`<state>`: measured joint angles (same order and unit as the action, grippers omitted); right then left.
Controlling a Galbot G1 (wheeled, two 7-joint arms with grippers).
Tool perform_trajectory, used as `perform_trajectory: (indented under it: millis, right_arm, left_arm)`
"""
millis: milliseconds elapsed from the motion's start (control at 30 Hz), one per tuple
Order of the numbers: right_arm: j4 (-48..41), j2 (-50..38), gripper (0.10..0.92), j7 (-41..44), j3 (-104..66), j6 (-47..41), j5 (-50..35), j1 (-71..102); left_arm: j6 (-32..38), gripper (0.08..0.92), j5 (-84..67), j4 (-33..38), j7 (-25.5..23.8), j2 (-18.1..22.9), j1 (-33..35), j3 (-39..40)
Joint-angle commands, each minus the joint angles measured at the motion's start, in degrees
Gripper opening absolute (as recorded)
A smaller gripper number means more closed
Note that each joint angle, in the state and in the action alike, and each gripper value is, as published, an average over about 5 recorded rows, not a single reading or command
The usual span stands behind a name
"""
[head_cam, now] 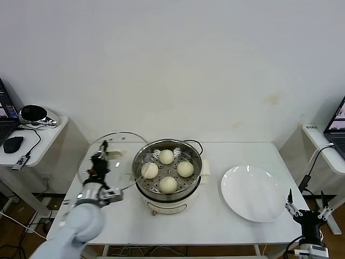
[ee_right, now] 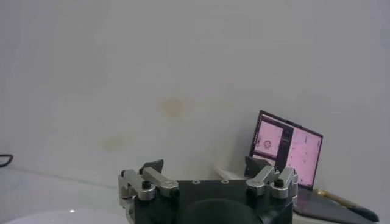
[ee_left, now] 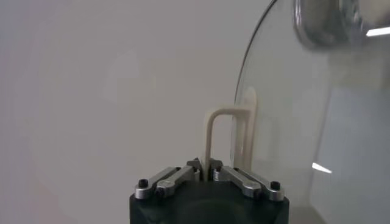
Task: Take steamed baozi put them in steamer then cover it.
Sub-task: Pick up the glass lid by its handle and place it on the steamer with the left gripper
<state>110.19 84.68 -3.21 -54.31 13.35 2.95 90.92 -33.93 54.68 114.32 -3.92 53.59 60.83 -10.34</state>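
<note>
A: Four buns (head_cam: 167, 170) sit on the holed tray inside the steamer (head_cam: 168, 189), which you'll find near the middle of the table (head_cam: 215, 216), closer to its front edge than its back.

B: And the lid?

A: The glass lid (head_cam: 119, 156) is lifted and tilted beside the steamer, toward the table's left edge, with its rim overlapping the steamer's left side as you look down from the head camera. Your left hand (head_cam: 103, 152) is pinching the cream handle (ee_left: 226, 137) at the lid's centre; from the wrist you see the fingers (ee_left: 177, 178) pressed together on one leg of that handle.

B: What about my right hand?

A: Your right hand (head_cam: 307, 210) hangs off the front right corner of the table, fingers (ee_right: 149, 175) spread wide with nothing between them. It is well apart from the steamer.

B: Anything else on the table?

A: A white plate (head_cam: 252, 193) lies bare to the right of the steamer, near the right edge. A laptop (ee_right: 286, 149) stands on a side shelf beyond that edge.
</note>
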Motion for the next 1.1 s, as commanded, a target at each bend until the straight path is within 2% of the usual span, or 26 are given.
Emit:
perform_trajectory:
  millis: [33, 300, 500, 1100]
  right_arm:
    - [-0.51, 1.40, 0.823, -1.50, 1.09, -0.51, 3.61, -1.15]
    - [-0.83, 1.66, 0.823, -1.52, 1.15, 0.18, 3.67, -1.05]
    - [-0.57, 1.92, 0.823, -1.51, 1.19, 0.54, 3.80, -0.67]
    - [-0.91, 1.58, 0.823, -1.43, 1.15, 1.10, 3.44, -0.22]
  left_arm:
    - [-5.93, 0.150, 13.72, -4.26, -9.30, 12.77, -14.14, 17.05]
    - [-6.16, 0.150, 18.34, -7.21, -11.97, 18.62, -14.32, 19.22]
    - [-6.07, 0.150, 20.15, -9.10, -12.54, 21.15, -14.66, 19.71]
    - [-5.19, 0.150, 20.54, -12.81, -12.07, 22.28, -13.21, 19.34]
